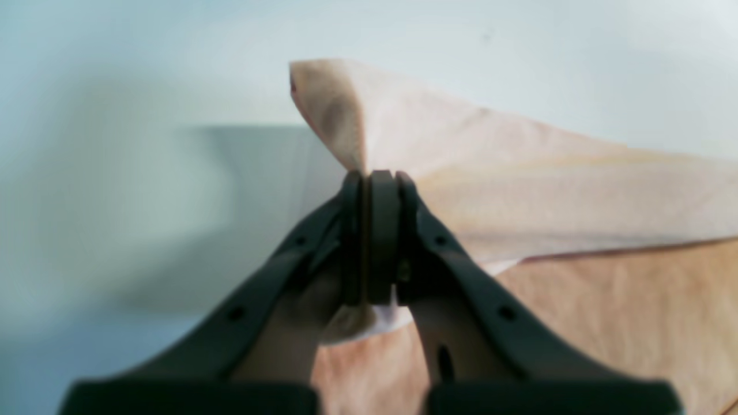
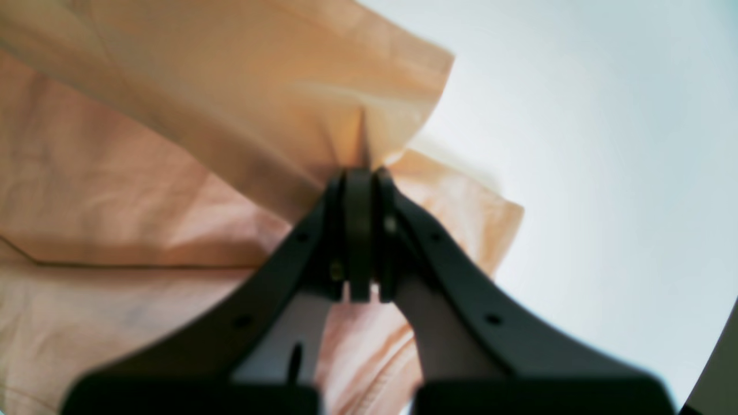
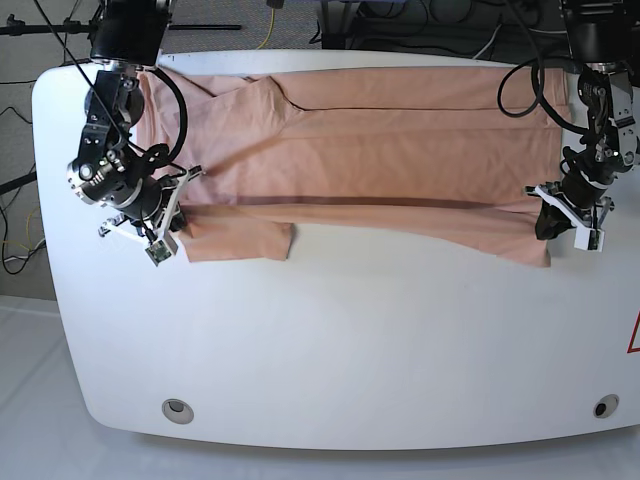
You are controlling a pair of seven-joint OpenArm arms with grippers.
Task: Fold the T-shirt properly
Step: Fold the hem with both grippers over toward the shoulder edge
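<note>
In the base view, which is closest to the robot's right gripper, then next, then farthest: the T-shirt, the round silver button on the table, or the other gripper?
1. T-shirt: pinched in the right gripper.
2. Round silver button: near table edge, below it.
3. Left gripper: across the table.

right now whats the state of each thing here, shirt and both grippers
T-shirt: spread across the table's far half, its near long edge lifted and partway folded over, both ends pinched.
Left gripper: shut on the T-shirt, a peak of cloth standing up past its tips.
Right gripper: shut on the T-shirt, cloth bunched at its tips.
Table: white, bare near half.
</note>
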